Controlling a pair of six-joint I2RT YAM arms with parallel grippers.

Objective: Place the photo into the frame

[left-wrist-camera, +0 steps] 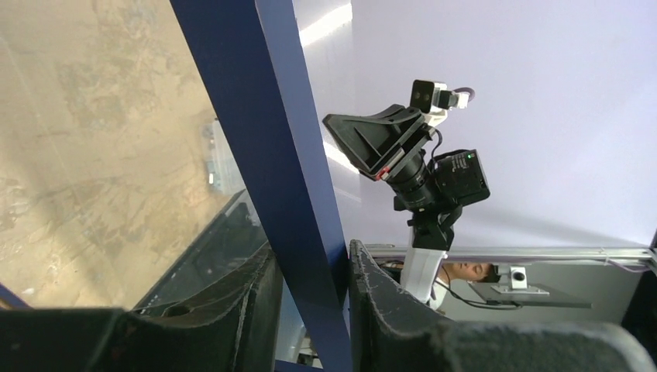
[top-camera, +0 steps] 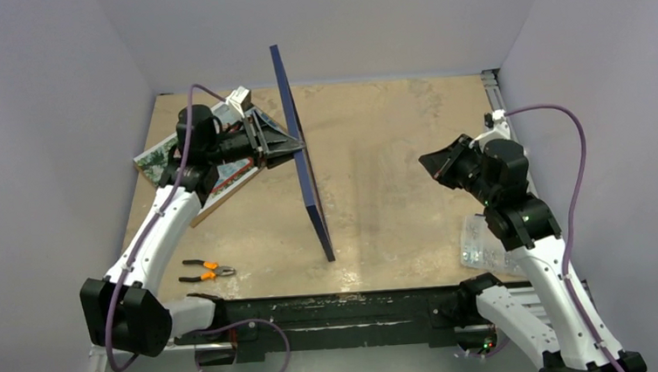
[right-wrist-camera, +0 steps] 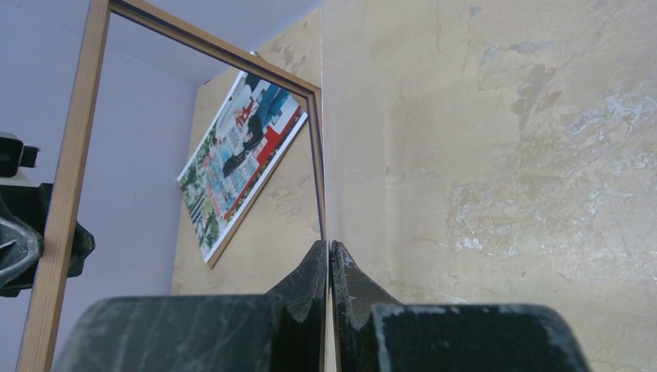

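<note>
Left wrist, frame (left-wrist-camera: 287,178) clamped in left gripper (left-wrist-camera: 310,260)

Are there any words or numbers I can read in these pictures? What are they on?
No text can be read anywhere.
photo: any writing on the machines in it is too blurred to read.
clear plastic bag: too small to tell whether it has print.
frame: no writing shows.
pliers: no writing shows.
</note>
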